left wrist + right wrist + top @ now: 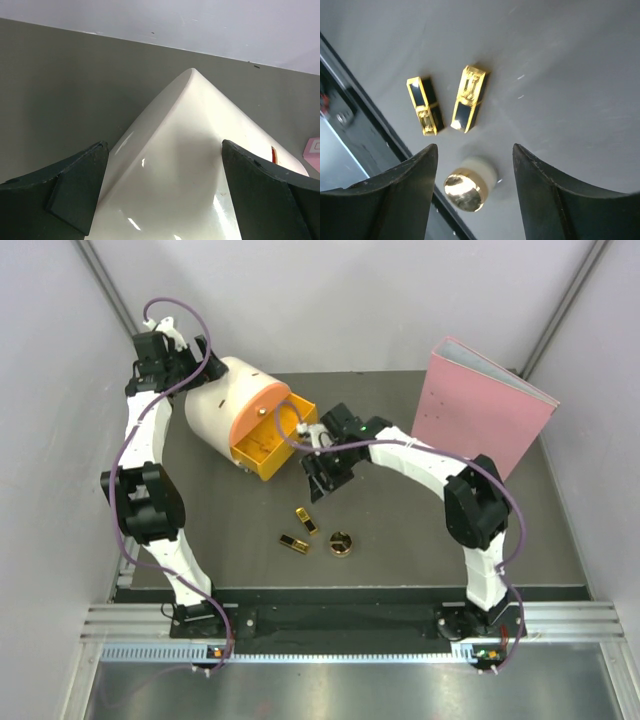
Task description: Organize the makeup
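Two gold-and-black lipstick cases (307, 521) (294, 543) were counted. One round gold compact (341, 543) was present. Drawer box (215, 405) and pink binder (480, 410) numbered one each.

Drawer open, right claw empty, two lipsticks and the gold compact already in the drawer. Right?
No: the two lipsticks and the gold compact lie on the table, outside the drawer; the top view shows it. Drawer open, right claw empty: correct.

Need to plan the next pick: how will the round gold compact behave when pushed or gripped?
The round gold compact lies flat, so a push would probably slide it, not roll it. Its mirror-shiny top looks slick, so a pinch on the curved rim might slip. It looks rigid.
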Controlling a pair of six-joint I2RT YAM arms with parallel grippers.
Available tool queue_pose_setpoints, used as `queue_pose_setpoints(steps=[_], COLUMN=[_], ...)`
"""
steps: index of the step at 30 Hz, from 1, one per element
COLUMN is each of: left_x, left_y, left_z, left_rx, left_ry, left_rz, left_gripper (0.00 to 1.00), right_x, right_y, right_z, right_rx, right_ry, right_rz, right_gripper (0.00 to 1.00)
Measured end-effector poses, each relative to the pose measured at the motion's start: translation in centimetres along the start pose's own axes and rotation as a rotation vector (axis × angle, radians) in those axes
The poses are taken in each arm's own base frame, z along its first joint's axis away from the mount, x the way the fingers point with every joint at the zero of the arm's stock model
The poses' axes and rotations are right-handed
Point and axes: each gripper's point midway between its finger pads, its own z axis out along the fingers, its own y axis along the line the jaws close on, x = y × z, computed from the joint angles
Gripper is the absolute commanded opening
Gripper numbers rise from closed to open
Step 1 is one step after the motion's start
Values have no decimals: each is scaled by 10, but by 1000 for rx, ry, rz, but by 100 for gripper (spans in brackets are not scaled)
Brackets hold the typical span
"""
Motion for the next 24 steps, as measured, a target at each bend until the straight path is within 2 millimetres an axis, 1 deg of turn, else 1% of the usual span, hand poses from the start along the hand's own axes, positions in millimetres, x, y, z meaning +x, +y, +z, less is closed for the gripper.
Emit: queue_pose_setpoints(steps=[2,6,12,14,16,20,24], left_x=[0,1,0,0,0,0,1], left_y=[0,0,0,0,-1,-1,-1], left_z=[0,0,0,0,0,0,1], left_rx=[0,1,1,2,3,4,6], left_ry=[0,-1,-2,-2,-1,-1,-3], left_rz=[0,1,7,7,7,9,10], left_gripper=[98,98,98,98,98,98,98], right_x=[12,24,28,31,37,58,66], right_y=[12,27,27,30,36,44,45], right_z=[7,16,20,23,30,43,60], right_rx=[11,22,83,95,99,100,102], right_ry=[43,83,97,104,114,166,193], right_rz=[-48,-128,-215,-244,-274,-311,-324], right_gripper=[61,61,61,61,61,61,59])
